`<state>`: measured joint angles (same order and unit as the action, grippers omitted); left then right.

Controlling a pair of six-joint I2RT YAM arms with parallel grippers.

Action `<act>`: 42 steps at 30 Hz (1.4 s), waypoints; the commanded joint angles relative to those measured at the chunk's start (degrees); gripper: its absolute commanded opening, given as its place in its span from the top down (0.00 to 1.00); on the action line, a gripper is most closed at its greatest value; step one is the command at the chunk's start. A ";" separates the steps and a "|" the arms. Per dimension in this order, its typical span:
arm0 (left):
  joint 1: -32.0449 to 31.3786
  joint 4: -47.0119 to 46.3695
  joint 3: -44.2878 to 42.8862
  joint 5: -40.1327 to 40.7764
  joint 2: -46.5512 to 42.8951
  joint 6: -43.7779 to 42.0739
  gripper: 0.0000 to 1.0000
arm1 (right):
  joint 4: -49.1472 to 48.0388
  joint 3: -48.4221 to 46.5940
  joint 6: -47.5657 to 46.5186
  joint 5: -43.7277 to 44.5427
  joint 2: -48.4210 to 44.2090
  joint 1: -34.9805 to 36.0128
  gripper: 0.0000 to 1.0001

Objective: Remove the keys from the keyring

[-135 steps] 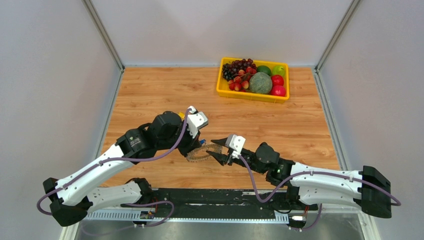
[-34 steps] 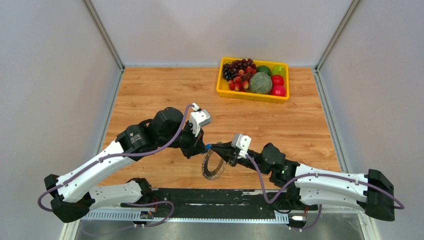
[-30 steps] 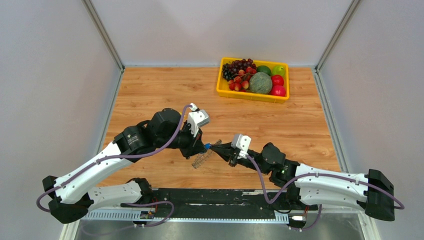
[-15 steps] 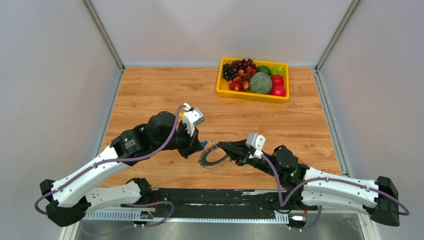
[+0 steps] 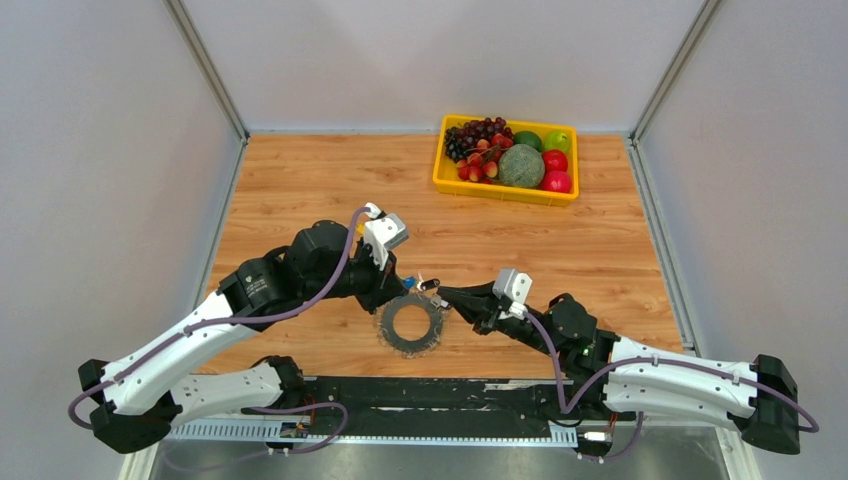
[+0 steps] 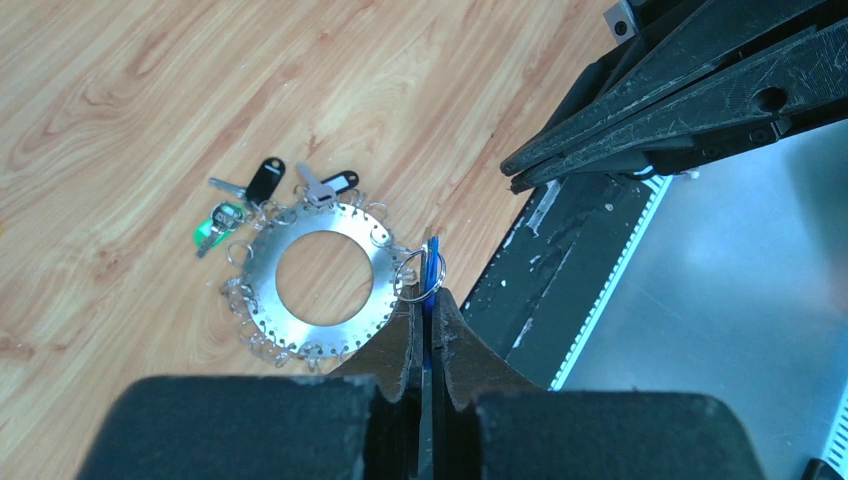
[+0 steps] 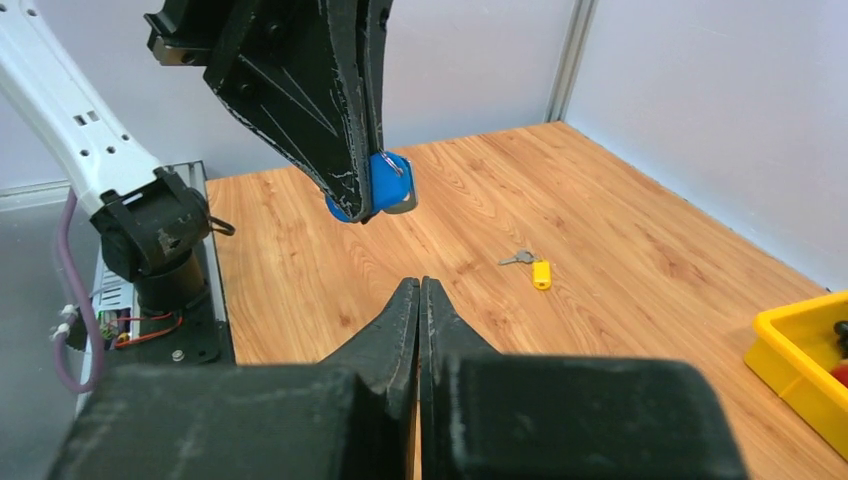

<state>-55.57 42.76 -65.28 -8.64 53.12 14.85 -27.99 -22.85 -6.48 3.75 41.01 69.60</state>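
Note:
The keyring (image 5: 411,325) lies flat on the wooden table between the arms; in the left wrist view it (image 6: 262,290) shows silvery loops round its rim. A green key (image 6: 212,225) and two black keys (image 6: 265,180) lie at its far edge. My left gripper (image 5: 403,288) hovers well above the ring's far rim, shut on a blue key (image 6: 432,272) that carries a small loop (image 7: 385,185). My right gripper (image 5: 443,292) is shut with nothing in it (image 7: 420,283), just right of the ring. A yellow key (image 7: 540,272) lies loose on the table.
A yellow bin (image 5: 437,172) of fruit stands at the back right; its corner shows in the right wrist view (image 7: 800,350). Grey walls enclose the table on three sides. The black base rail (image 5: 450,395) runs along the near edge.
The keyring, held tilted between the grippers half a second ago, now lies flat on the table. My right gripper has let it go. My left gripper still holds the blue key.

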 commanded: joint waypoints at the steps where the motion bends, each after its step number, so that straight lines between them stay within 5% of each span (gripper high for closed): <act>1: 0.02 -1.65 0.20 7.14 -0.30 -1.70 1.00 | 0.65 -0.40 1.69 6.46 -0.95 0.03 1.00; 5: 2.01 -3.79 3.03 18.84 1.57 -1.05 1.00 | 4.57 -0.48 5.66 15.51 -0.55 -0.16 0.95; 8: 9.34 -5.91 3.84 19.68 6.21 1.11 1.00 | 9.17 -0.87 8.81 20.38 -0.44 -0.67 0.97; 22: 26.66 -19.40 -0.74 26.69 27.85 6.72 0.99 | 17.20 0.43 11.85 21.52 -9.04 -0.86 0.97; 23: 27.80 -18.73 -2.75 26.94 29.48 6.30 0.94 | 17.70 0.32 11.90 21.55 -9.47 -0.87 0.95; 26: 29.26 -14.78 -7.12 25.42 31.68 5.74 0.12 | 19.58 -0.26 12.04 22.25 -10.42 -0.87 0.77; 27: 29.42 -12.89 -8.50 25.20 31.78 5.59 0.06 | 20.26 -0.40 12.06 22.64 -10.62 -0.89 0.68; 29: 29.51 -12.08 -8.61 24.66 30.19 5.78 0.01 | 21.90 -1.01 12.33 24.62 -11.13 -0.83 0.49; 32: 29.49 -11.96 -7.17 23.30 26.47 6.78 0.00 | 23.67 -2.10 14.38 31.18 -11.38 -0.93 0.05; 33: 29.47 -11.40 -6.49 22.61 24.52 7.41 0.00 | 24.10 -2.64 16.61 33.66 -11.73 -1.06 0.01; 37: 29.49 -7.88 -5.95 21.98 19.26 9.80 0.00 | 26.23 -6.78 21.29 32.72 -10.12 -2.71 0.00; 42: 29.39 -6.14 -3.94 21.27 9.04 12.25 0.00 | 42.02 -21.98 21.37 33.79 2.57 -4.70 0.00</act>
<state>-26.11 34.68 -71.20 13.78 70.61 23.92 3.09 -32.97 12.36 35.16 35.81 66.22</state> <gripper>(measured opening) 0.998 0.997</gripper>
